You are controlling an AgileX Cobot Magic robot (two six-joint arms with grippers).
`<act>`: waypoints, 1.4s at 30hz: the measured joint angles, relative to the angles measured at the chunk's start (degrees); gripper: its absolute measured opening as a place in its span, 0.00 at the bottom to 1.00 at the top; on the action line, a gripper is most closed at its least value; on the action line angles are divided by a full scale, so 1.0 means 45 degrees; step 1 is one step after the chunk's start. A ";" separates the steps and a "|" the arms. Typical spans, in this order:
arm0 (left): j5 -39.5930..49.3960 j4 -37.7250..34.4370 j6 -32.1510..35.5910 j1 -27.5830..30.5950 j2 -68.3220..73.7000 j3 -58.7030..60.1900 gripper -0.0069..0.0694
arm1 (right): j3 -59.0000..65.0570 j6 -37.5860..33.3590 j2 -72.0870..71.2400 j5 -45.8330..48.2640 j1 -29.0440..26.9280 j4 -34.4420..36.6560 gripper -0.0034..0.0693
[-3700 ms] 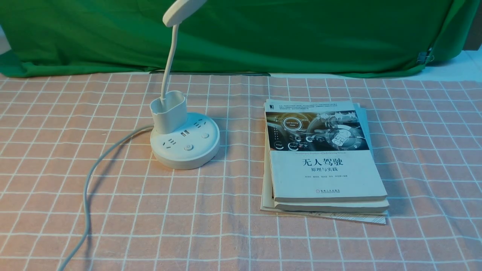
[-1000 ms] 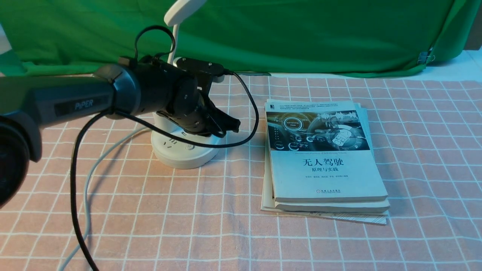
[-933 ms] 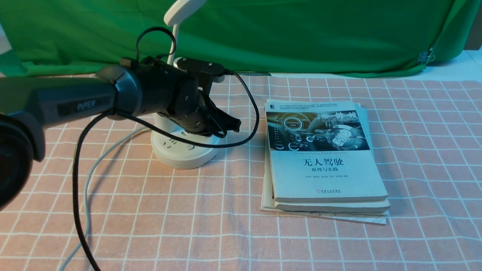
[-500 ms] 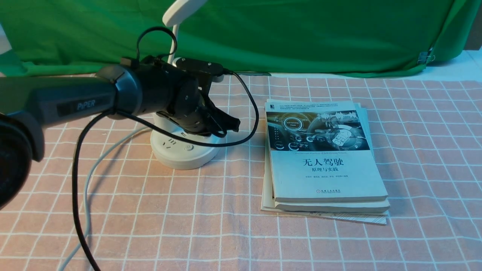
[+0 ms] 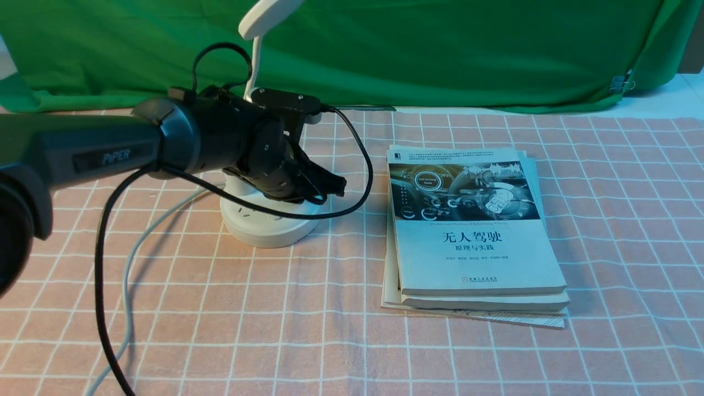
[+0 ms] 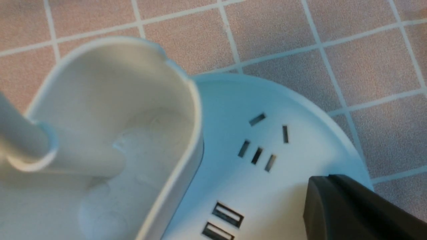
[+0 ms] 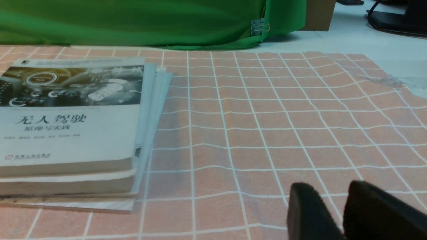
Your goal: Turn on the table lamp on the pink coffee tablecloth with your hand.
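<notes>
The white table lamp stands on the pink coffee tablecloth [image 5: 308, 308], left of centre. Its round base [image 5: 258, 228] is partly covered by my left arm, and its oval head [image 5: 269, 12] at the top edge shows no light. My left gripper [image 5: 335, 187] is shut and empty, low over the right part of the base. In the left wrist view its joined fingers [image 6: 337, 203] lie over the base top [image 6: 267, 186] near the rim, beside the sockets and the cup holder [image 6: 110, 110]. I cannot tell if they touch it. My right gripper [image 7: 328, 190] is partly open above bare cloth.
A stack of books [image 5: 473, 231] lies right of the lamp, also in the right wrist view [image 7: 70, 116]. The lamp's grey-white cord [image 5: 129, 269] and the arm's black cable [image 5: 102, 286] run toward the front left. The green backdrop cloth [image 5: 440, 49] hangs behind.
My left arm came in over the lamp from the left. In the last half second its gripper has shifted a little left and down over the base. The lamp head looks unchanged.
</notes>
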 joint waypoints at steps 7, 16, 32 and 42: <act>0.0318 -0.0758 0.0000 -0.0013 -0.0861 0.0337 0.09 | 0.0000 0.0000 0.0000 0.0000 0.0000 0.0000 0.37; 0.0217 -0.4214 0.1971 -0.0069 -0.4770 0.4127 0.09 | 0.0000 0.0012 0.0000 0.0000 0.0000 0.0000 0.37; -0.3222 -0.5146 0.4094 -0.0140 -1.7998 1.1893 0.09 | 0.0000 -0.0001 0.0000 0.0000 0.0000 0.0000 0.37; -0.2872 -0.5110 0.4098 -0.0140 -2.2134 1.3207 0.09 | 0.0000 0.0009 0.0000 -0.0002 0.0000 0.0000 0.37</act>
